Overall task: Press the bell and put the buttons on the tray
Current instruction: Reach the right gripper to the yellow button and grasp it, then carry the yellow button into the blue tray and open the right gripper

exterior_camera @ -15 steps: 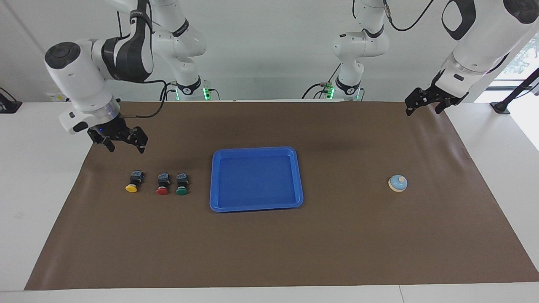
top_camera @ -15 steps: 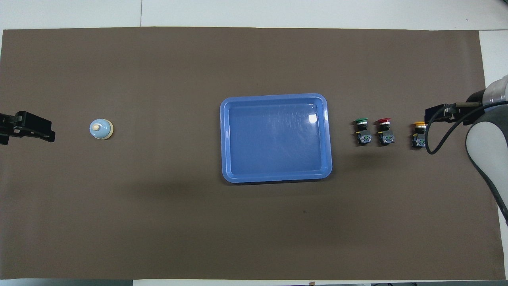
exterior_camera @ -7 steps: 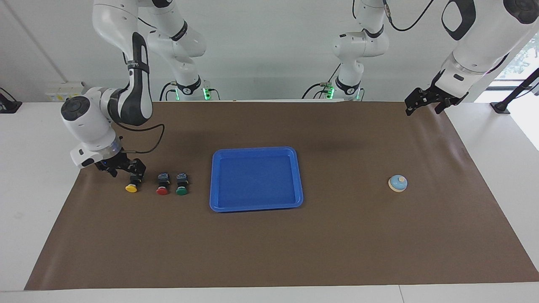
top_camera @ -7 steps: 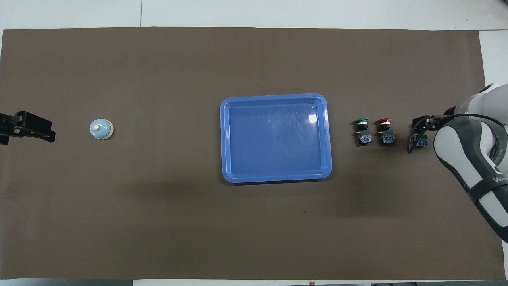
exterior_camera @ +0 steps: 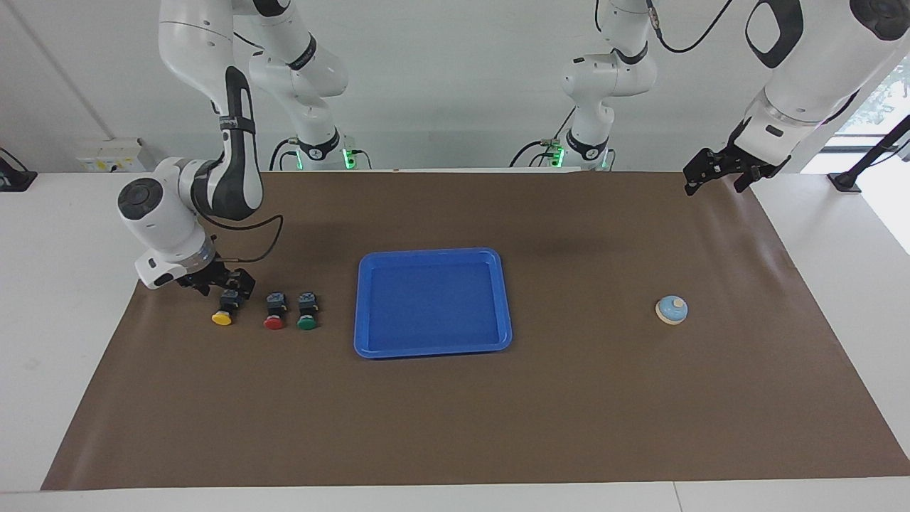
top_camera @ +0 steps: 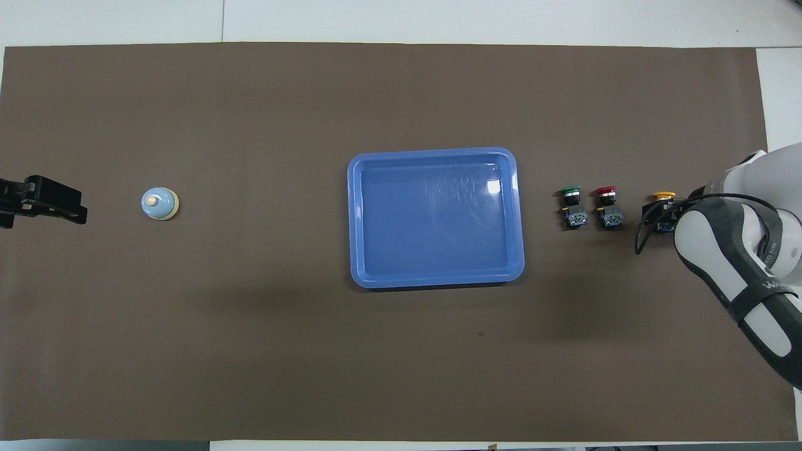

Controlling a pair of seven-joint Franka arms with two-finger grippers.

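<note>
The three buttons lie in a row toward the right arm's end of the table: yellow (exterior_camera: 222,318) (top_camera: 663,196), red (exterior_camera: 273,322) (top_camera: 606,191) and green (exterior_camera: 306,322) (top_camera: 570,190), the green one nearest the tray. My right gripper (exterior_camera: 229,290) (top_camera: 664,219) is down at the black body of the yellow button. The blue tray (exterior_camera: 432,252) (top_camera: 432,151) lies in the middle with nothing in it. The bell (exterior_camera: 671,310) (top_camera: 160,203) stands toward the left arm's end. My left gripper (exterior_camera: 711,174) (top_camera: 69,210) waits raised over the mat's edge at that end.
A brown mat (exterior_camera: 455,427) covers the table, with white table edge around it. The right arm's forearm (top_camera: 739,275) hangs over the mat's corner beside the buttons.
My right gripper has come down from above the mat to the yellow button's body. The buttons, the tray, the bell and the left arm have not moved.
</note>
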